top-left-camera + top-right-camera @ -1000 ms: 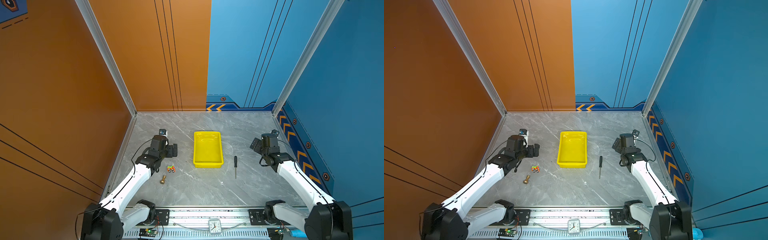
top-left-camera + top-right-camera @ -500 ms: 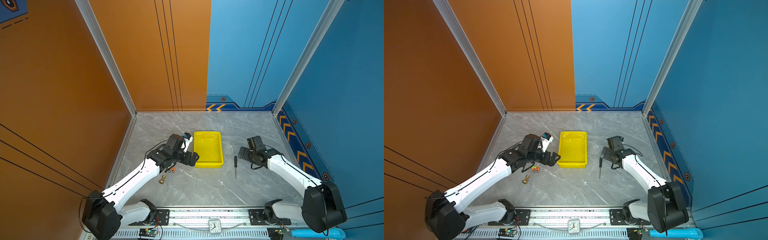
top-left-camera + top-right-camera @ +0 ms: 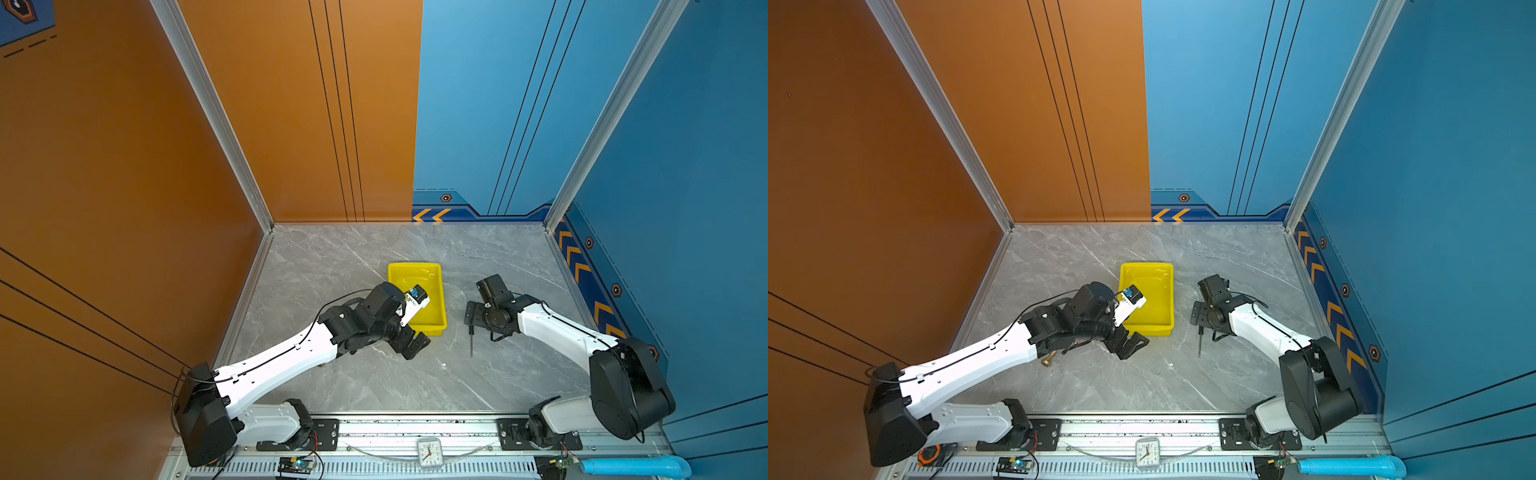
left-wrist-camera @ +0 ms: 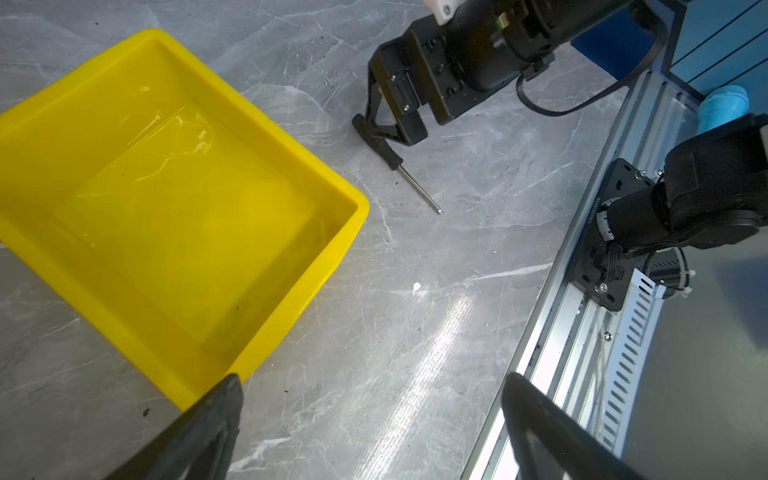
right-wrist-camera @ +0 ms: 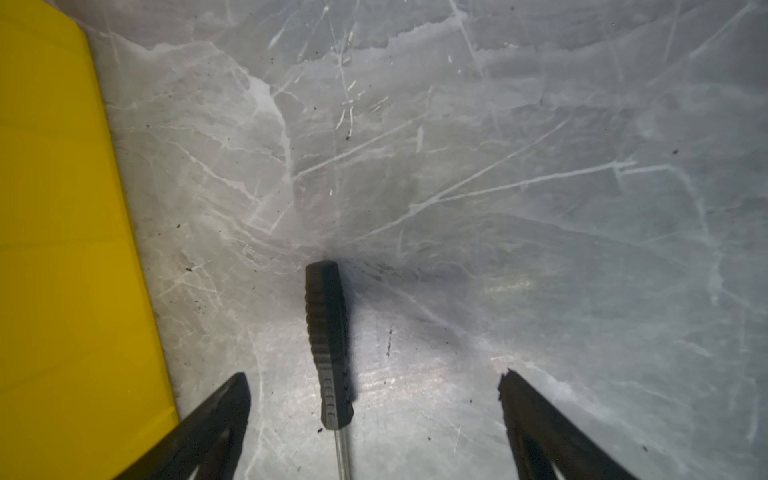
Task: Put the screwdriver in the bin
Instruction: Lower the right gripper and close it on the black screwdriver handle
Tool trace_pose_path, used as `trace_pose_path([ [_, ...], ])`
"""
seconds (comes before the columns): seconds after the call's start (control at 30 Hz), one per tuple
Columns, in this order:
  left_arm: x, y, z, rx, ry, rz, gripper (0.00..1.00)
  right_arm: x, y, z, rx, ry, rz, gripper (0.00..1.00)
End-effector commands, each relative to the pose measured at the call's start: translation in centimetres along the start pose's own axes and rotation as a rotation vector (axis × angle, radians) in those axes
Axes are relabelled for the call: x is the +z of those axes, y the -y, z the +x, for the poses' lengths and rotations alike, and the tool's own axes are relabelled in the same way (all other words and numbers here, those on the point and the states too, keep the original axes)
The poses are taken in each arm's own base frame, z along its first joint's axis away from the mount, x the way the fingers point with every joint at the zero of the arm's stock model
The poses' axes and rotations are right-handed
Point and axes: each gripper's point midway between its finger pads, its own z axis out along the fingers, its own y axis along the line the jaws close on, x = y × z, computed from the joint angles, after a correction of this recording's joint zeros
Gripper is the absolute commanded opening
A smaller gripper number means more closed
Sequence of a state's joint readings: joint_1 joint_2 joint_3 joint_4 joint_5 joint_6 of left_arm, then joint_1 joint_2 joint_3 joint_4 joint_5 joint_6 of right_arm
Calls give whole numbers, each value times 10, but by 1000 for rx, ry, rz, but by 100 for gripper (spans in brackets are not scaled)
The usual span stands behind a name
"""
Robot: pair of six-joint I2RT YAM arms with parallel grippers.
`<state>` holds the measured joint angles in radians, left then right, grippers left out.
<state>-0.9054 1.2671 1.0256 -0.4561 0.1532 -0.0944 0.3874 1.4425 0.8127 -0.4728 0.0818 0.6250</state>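
To be moved: the screwdriver (image 5: 328, 345), lying flat on the grey marble tabletop (image 5: 540, 166), just beside the long wall of the yellow bin (image 5: 62, 208) but apart from it, not inside. Around its black ribbed handle, one finger at each side and touching nothing: the right gripper (image 5: 372, 376), jaws spread wide, empty. Near the front corner of the bin: the left gripper (image 4: 372, 380), jaws equally wide apart, holding nothing (contact with the rim impossible to tell). Looks light and fully stiff, with a hard plastic handle and a thin steel shaft, so no call for a strong squeeze and little fear of damage. Being round, probably rolls away under a one-sided push; better to close both fingers on it evenly. Best to take hold across the ribbed part of the handle, near its middle, for the friction of the ribs and for balance near the likely centre of weight. Better to avoid the shaft: thin, smooth, likely slippery between the pads. Lies very low, so needs the fingertips almost down on the tabletop before closing. Appears shorter than the bin's long side, so should fit inside lengthwise.
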Motion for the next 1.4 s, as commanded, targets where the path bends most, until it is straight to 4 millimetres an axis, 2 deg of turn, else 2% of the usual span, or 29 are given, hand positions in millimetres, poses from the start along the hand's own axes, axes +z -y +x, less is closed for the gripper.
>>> trace_pose_path([
  [0.0,5,12,-23,39,61,7,98,2,-11,-8,-21,12,-25,88],
  [0.17,21,27,-27,63,47,24,98,10,-14,-8,-37,-6,-17,77],
  [0.33,28,32,-27,69,39,37,98,17,-17,-9,-47,-17,-10,66],
  [0.47,30,31,-25,71,32,31,98,23,-20,-10,-58,-23,-12,61],
  [0.73,31,28,-21,74,26,20,98,35,-25,-7,-69,-45,-6,45],
  [1.07,31,22,-14,55,13,5,98,45,-24,1,-92,-62,21,21],
  [1.27,28,14,-11,40,18,-12,98,43,-22,4,-93,-56,29,6],
  [1.37,25,8,-10,30,23,-24,98,36,-23,0,-90,-31,20,0],
])
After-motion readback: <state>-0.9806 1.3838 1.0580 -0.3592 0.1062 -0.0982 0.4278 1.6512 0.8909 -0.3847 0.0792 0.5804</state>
